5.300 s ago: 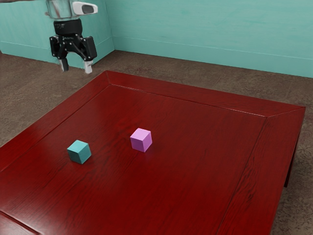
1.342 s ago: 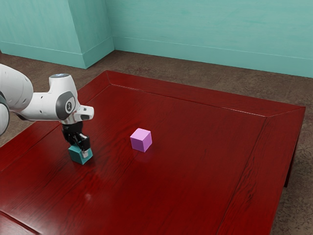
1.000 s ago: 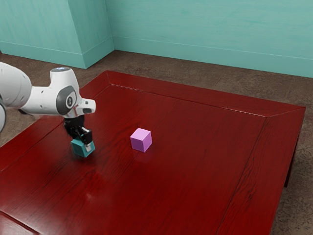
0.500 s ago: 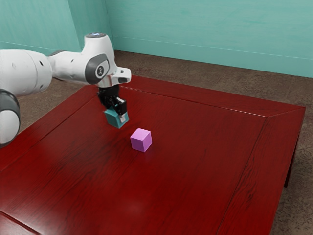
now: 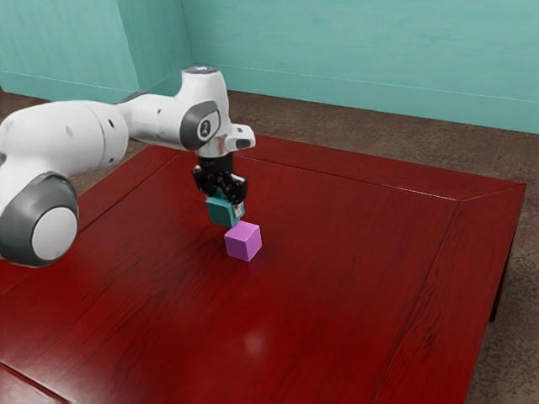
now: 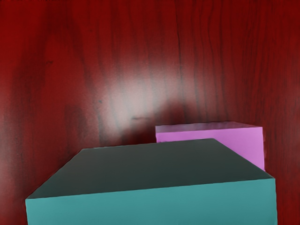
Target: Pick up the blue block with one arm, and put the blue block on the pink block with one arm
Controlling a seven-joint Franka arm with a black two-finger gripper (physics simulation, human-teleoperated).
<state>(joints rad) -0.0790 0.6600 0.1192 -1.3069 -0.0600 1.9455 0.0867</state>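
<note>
Since half a second ago, the white robot arm point(image 5: 101, 139) has carried the small teal-blue cube point(image 5: 222, 214) from nearer the surface's far left corner towards the small pink cube point(image 5: 243, 241). The pink cube has not moved.

Seen from the exterior view, the black two-finger hand point(image 5: 226, 202) points down with its fingers clamped on two opposite sides of the teal-blue cube. The cube hangs clear of the dark red wooden surface point(image 5: 354, 278). The dark fingers cover the cube's upper part, and their tips are hard to pick out against it. The teal-blue cube is just above the pink cube and slightly towards the exterior view's left. Its lowest corner comes very close to the pink cube's top, and whether the two touch cannot be told.

The pink cube rests flat on the surface, closer to the far left corner than to the right edge. The arm's base is cut off at the picture's left edge, and the surface's near edge is cut off at the bottom.

From the wrist view, the teal-blue cube point(image 6: 154, 187) looms large and is cut off at the picture's lower edge. It hides part of the pink cube point(image 6: 225, 138), which lies beyond it on the surface point(image 6: 93, 56). A pale glare on the wood sits beside the pink cube.
</note>
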